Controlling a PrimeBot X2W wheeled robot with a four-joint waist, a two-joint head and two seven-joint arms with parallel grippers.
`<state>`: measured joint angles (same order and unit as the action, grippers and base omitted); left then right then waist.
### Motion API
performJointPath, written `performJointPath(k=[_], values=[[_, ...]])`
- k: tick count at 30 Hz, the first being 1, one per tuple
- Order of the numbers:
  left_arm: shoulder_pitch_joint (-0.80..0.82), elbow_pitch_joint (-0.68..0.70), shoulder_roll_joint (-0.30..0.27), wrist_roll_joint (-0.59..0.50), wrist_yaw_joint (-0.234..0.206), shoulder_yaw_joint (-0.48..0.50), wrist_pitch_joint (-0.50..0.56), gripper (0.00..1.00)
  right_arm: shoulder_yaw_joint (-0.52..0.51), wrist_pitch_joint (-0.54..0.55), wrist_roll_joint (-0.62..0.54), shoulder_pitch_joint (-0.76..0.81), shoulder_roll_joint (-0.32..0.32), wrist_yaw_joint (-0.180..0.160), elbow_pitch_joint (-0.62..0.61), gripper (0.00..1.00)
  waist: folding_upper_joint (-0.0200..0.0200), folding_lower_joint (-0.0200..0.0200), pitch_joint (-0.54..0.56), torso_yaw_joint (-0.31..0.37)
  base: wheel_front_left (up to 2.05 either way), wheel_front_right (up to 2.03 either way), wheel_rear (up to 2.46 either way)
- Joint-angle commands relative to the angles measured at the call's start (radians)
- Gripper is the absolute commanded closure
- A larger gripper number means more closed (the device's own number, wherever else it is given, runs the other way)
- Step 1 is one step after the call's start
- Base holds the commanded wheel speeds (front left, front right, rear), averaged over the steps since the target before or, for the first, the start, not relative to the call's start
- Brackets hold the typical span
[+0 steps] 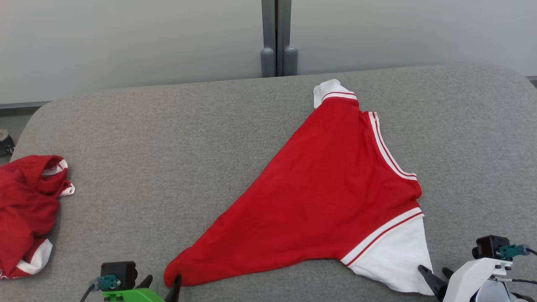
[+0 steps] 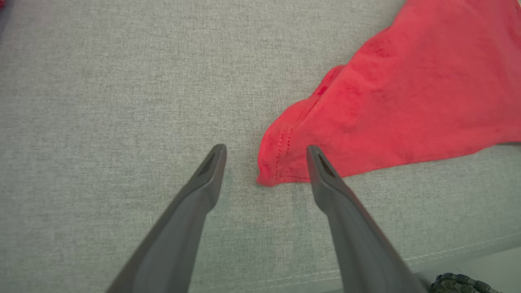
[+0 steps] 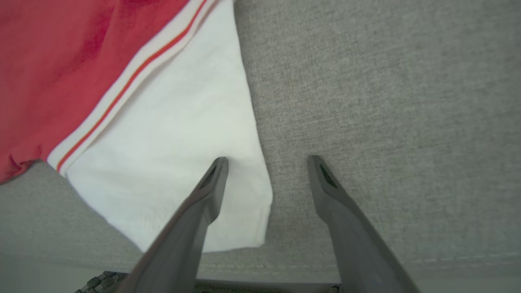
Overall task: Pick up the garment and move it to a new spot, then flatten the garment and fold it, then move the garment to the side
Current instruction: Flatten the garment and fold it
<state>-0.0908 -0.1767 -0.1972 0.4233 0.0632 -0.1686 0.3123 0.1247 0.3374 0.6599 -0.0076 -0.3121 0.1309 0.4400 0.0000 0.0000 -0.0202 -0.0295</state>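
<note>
Across the middle and right of the grey padded surface [image 1: 147, 138] lies the garment [image 1: 331, 188], red with a white sleeve, spread in a rough triangle. It looks light, thin and limp, so pinch edges: the near-left red corner [image 2: 276, 162] and near-right sleeve hem [image 3: 244, 228]. The left gripper [image 1: 161, 285] and right gripper [image 1: 435, 273] straddle those spots, jaws wide apart, holding nothing. A second red heap [image 1: 25, 209] sits at the left edge.

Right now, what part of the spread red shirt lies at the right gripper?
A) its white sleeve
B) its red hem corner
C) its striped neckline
A: in the right wrist view, one finger of the right gripper overlaps the edge of the white sleeve, and the other is over the grey fabric surface.
</note>
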Motion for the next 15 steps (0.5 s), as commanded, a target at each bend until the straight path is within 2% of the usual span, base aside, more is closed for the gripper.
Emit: performJointPath(k=[1,8,15], values=[[-0.020,-0.003,-0.002,0.010,0.008,-0.006,0.022,0.00,0.011,0.031,0.002,0.010,0.013,-0.001,0.023,0.00,0.0000,0.0000,-0.008,0.002,0.00,0.00,0.00],[0.006,-0.024,-0.008,0.037,0.016,-0.015,0.062,0.00,0.049,0.096,0.043,0.003,0.052,0.000,0.035,0.00,0.0000,0.0000,-0.020,0.007,0.00,0.00,0.00],[0.069,-0.125,-0.001,0.052,0.035,-0.029,0.031,0.00,0.113,0.185,0.084,0.015,0.068,0.003,0.010,0.00,0.0000,0.0000,-0.029,0.015,0.00,0.00,0.00]])
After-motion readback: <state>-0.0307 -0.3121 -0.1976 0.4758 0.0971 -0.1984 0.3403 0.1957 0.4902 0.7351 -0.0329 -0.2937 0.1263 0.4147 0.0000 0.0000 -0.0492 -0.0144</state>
